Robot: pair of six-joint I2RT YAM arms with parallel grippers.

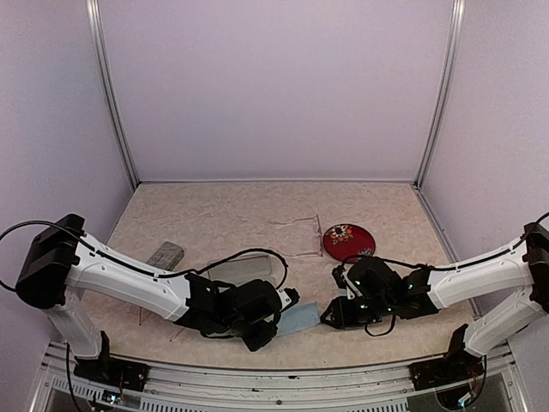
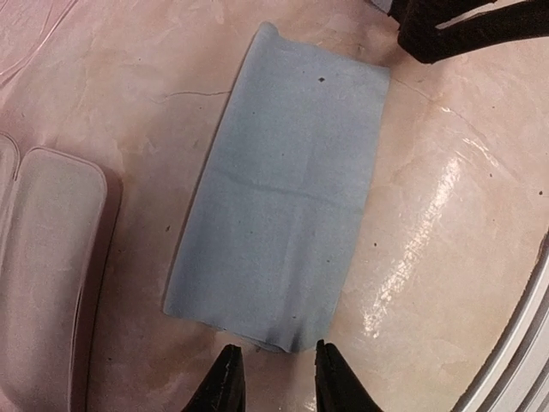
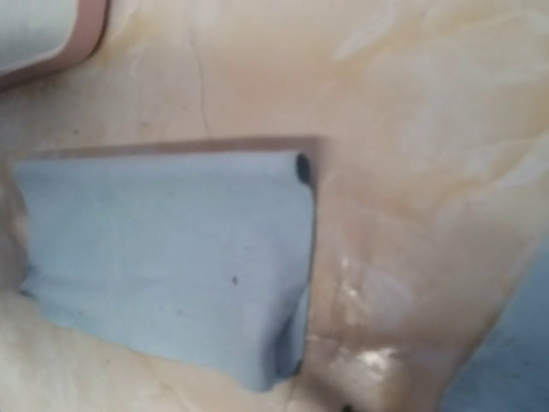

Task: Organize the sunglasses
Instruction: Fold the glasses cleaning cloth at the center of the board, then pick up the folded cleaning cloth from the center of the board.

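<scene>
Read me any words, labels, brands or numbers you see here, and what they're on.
None: no readable text in any view.
On the red round disc: a flower pattern only, no letters.
On the light-blue cloth: nothing, just a few dark specks.
On the pink case: no markings.

You have one beige marbled table [image 1: 214,215]. On it, a light-blue cloth [image 2: 283,189] lies flat just ahead of your left claw [image 2: 276,378], with an open pale case [image 2: 43,257] to that claw's left. Well away from it: grey case [image 1: 165,254], clear-framed glasses [image 1: 300,238], red floral disc [image 1: 348,242].
</scene>
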